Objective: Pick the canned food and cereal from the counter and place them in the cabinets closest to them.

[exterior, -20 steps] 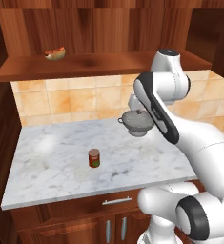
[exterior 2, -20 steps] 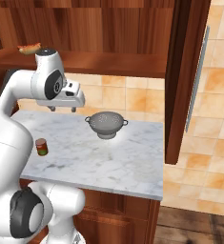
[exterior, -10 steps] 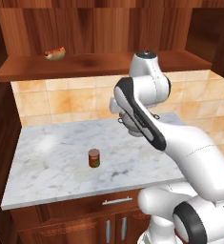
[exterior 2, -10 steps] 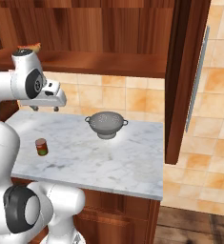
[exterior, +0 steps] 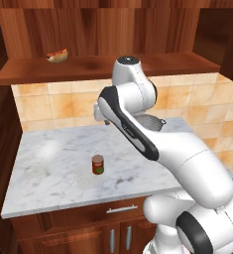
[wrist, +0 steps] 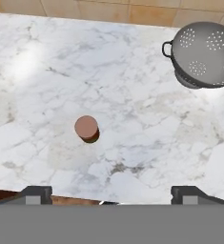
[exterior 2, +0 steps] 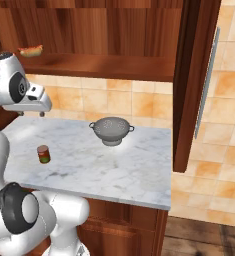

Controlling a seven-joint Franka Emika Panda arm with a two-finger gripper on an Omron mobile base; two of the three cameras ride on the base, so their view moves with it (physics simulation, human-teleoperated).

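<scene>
The gripper [wrist: 111, 193] hangs high, fingers spread wide, nothing between them. Canned food [wrist: 86, 128] stands upright at centre-left of the hand view, well apart from the colander [wrist: 205, 54] upper right. Best approach: centre above the can, then descend straight. Marble counter [wrist: 147, 138], open shelf [exterior 2: 114, 66] above.

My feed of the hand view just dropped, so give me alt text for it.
Looking down on the marble counter: the canned food stands upright left of centre, the grey colander at upper right. The gripper, open, is high above both.
</scene>
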